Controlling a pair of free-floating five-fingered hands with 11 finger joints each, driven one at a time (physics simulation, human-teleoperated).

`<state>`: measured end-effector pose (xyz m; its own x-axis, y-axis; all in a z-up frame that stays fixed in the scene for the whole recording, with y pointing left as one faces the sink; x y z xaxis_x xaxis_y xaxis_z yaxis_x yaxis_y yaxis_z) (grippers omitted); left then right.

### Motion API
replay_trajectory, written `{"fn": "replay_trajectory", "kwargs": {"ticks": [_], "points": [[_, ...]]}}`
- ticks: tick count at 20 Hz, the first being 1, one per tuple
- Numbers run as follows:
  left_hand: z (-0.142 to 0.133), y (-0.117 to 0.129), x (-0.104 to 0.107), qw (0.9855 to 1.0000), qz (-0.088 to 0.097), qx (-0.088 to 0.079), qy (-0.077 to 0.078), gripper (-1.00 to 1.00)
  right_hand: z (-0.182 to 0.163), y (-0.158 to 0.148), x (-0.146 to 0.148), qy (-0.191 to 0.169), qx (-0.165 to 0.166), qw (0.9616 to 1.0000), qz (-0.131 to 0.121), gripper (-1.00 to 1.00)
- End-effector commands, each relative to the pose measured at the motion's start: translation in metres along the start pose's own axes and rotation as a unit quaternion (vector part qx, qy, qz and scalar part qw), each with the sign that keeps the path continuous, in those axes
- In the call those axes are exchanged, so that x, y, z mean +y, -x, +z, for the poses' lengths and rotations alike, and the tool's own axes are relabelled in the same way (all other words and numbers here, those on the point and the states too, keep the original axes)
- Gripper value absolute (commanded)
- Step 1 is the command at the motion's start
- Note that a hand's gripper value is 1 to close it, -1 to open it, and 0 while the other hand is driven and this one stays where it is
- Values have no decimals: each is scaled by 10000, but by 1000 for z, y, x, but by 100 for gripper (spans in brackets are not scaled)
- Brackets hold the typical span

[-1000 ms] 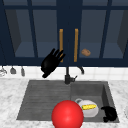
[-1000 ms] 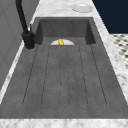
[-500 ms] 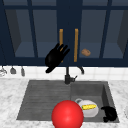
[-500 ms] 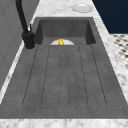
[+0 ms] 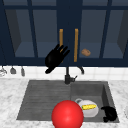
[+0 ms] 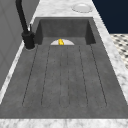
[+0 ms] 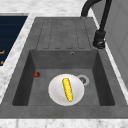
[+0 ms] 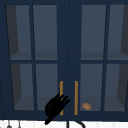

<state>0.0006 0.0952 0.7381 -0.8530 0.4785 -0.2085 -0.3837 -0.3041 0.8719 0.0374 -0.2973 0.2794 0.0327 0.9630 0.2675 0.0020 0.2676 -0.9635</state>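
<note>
Up high, left hand (image 5: pixel 55 59) spreads fingers over left cabinet handle (image 5: pixel 61 37).

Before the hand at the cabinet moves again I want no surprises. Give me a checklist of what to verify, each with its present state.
1. Left hand at the left door handle, fingers straight, not curled round it: not ok for pulling.
2. Fingers touching the handle: cannot tell.
3. Cabinet doors closed: ok.
4. Right hand low at the sink's right end, apart from the cabinet: ok.
5. Plate with corn lying in the basin, below the doors: ok.
6. Brown item behind the right door's glass: ok.
</note>
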Motion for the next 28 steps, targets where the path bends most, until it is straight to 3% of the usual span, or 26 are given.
{"fn": "replay_trajectory", "kwargs": {"ticks": [1,2,15,28], "points": [[1,5,-1,9997,87,-74,228,-100,0,0,0,0,0,10000,0,0],[0,15,1,9980,222,-241,536,-100,0,0,0,0,0,10000,0,0],[14,77,-27,9968,63,-230,763,-100,0,0,0,0,0,10000,0,0],[30,121,-55,9954,-62,-443,850,-100,0,0,0,0,0,10000,0,0]]}}
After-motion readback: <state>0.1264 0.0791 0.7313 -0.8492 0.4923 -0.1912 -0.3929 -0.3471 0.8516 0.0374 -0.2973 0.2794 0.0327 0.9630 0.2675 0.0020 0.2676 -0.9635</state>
